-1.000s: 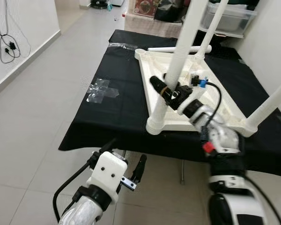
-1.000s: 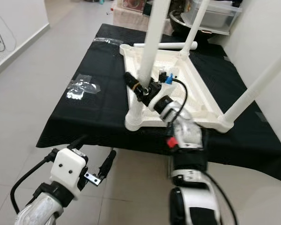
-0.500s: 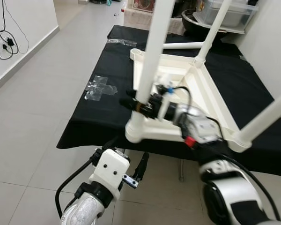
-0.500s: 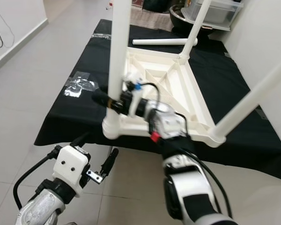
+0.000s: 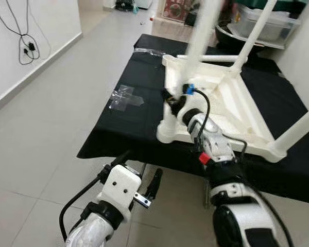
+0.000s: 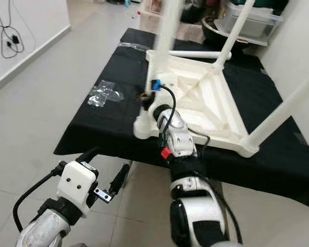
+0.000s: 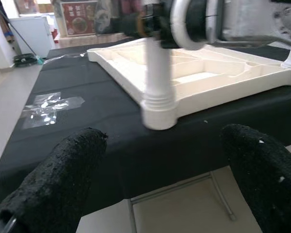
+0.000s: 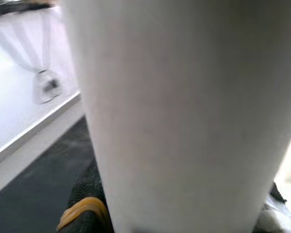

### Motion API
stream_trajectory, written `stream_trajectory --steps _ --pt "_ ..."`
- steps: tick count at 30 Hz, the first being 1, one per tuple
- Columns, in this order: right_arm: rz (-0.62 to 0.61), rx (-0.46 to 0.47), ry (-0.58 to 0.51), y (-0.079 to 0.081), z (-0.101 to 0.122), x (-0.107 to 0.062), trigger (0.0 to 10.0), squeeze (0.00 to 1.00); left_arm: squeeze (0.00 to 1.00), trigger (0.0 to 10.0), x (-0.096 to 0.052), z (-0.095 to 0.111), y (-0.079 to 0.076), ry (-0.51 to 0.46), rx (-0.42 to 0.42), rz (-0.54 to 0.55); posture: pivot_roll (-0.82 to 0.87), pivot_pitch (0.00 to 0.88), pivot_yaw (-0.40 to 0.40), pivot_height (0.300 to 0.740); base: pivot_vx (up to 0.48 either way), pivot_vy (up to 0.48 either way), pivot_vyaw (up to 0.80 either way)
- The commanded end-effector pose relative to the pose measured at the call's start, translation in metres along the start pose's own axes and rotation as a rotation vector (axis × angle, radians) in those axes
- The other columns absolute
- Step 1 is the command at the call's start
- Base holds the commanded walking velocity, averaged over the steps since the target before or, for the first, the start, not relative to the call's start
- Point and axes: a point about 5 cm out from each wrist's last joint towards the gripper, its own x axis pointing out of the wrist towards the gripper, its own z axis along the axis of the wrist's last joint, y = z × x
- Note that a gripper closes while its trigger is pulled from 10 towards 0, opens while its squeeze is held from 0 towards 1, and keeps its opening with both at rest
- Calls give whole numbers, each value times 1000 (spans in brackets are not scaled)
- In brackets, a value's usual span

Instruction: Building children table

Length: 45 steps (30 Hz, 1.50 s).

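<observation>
A black-covered workbench point(image 5: 129, 118) stands on a pale tiled floor point(image 5: 46, 128). On it lies the white tabletop point(image 5: 232, 110) upside down, legs pointing up and cut off by the frame's top edge. The right gripper point(image 5: 171, 101) grips the near corner leg point(image 5: 198, 46), its fingers mostly hidden behind it. A loose leg point(image 6: 193, 54) lies at the far edge. The left gripper point(image 7: 160, 179) is just in front of the bench edge, fingers spread, holding nothing.
</observation>
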Motion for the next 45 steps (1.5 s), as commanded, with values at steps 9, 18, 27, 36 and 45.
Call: stream_trajectory --steps 9,18,27,36,45 --pt "-463 85 79 -1 -22 -29 0 0 0 10000 3 -3 -2 8 26 -8 141 72 -154 740 0 0 0" --pt "-152 64 -122 14 3 -21 10000 0 0 10000 -1 -4 1 20 28 -13 144 77 -151 740 0 0 0" --pt "363 72 -88 3 8 -11 10000 0 0 10000 -1 -5 3 25 17 -11 143 75 -140 740 0 0 0" --pt "1071 58 49 13 15 -29 10000 0 0 10000 -2 -6 -3 30 13 -34 158 78 -143 740 0 0 0" --pt "1266 8 88 27 7 -31 4392 0 0 10000 -4 -7 -3 35 11 -29 166 80 -149 740 0 0 0"
